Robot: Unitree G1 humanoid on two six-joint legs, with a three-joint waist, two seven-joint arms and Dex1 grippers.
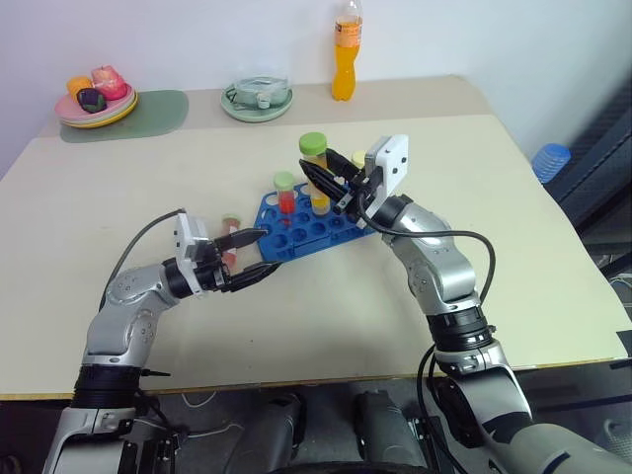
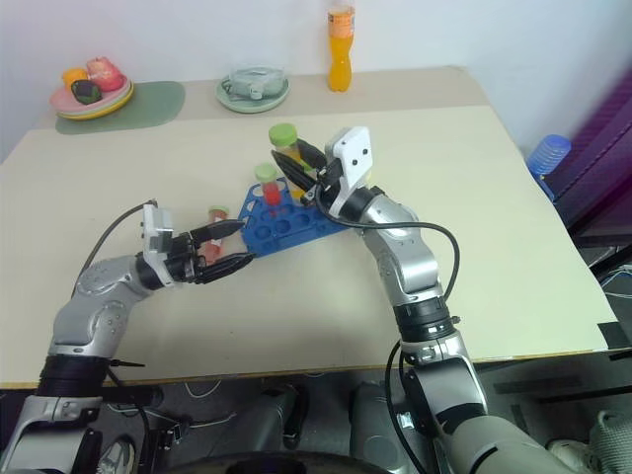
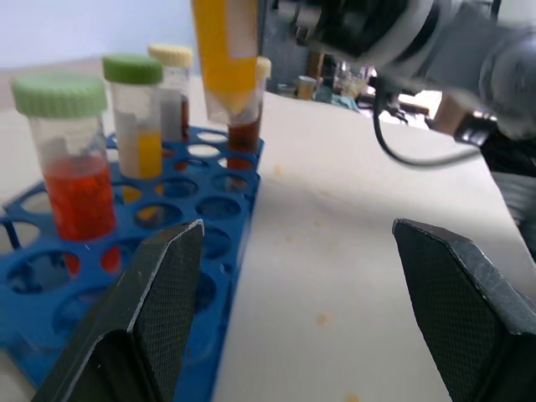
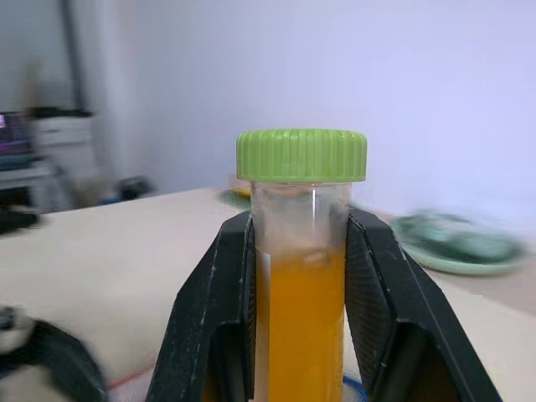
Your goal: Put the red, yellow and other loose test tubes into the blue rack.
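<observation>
Centrally, we held the orange-filled, green-capped tube (image 1: 314, 158) clamped in our right gripper (image 1: 321, 181), just above the blue rack (image 1: 306, 229) at mid-frame. Our left gripper (image 1: 247, 255), fingers spread wide, hovered at the rack's lower-left corner on the beige table (image 1: 513, 247).

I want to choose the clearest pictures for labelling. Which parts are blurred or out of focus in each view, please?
Right wrist view: the yellow tube between the right gripper fingers is sharp, the room behind is soft. Left wrist view: the blue rack is fairly clear, the open left gripper close up is slightly soft, the background blurred. Left eye view: evenly lit, sharp, with mild shadows on the table.
</observation>
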